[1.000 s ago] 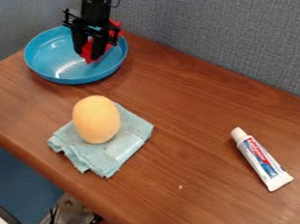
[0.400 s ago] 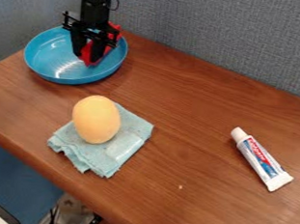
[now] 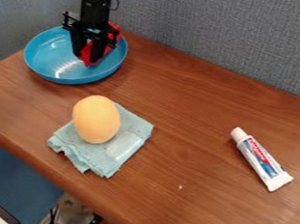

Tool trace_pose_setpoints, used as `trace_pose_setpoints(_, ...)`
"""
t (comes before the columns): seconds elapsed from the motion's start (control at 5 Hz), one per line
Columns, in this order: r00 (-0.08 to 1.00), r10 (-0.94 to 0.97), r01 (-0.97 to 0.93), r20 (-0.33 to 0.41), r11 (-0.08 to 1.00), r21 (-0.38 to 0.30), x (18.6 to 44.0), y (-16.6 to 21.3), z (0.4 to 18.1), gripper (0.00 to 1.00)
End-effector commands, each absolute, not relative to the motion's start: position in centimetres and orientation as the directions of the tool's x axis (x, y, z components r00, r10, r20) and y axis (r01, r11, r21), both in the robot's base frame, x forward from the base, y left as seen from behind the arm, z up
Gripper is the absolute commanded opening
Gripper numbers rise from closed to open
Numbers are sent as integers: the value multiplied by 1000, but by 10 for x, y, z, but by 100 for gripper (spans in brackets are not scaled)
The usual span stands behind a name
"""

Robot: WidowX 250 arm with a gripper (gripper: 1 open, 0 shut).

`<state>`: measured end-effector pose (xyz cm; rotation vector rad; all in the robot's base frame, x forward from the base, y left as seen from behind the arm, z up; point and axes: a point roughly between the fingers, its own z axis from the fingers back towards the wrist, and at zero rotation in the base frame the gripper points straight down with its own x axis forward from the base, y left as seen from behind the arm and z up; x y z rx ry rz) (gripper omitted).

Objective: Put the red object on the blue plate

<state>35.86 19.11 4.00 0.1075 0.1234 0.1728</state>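
Over the blue plate (image 3: 68, 73), at the table's (image 3: 179, 116) far left, we see the black pincer (image 3: 90, 44) clenched, with the red object (image 3: 87, 52) at its tips; whether it grips that, we cannot tell. Nearer us, an egg-shaped thing (image 3: 96, 119) sits on a pale teal cloth (image 3: 115, 152).

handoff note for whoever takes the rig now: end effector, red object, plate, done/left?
End effector: shut on the red object, over the plate.
Red object: within the blue plate's outline; can't tell if it touches the bottom.
Blue plate: on the table, far left corner.
Done: object picked up and brought to the plate.
Left: release, back off, check it stays in.
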Motion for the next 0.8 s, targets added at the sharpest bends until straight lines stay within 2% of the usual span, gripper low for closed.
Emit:
trace_pose_setpoints(0.0,978,198,-188,-66,973,133,358,201,61,0)
trace_pose_setpoints(0.6,978,196,-186,-76,975,120,355,198,62,0)
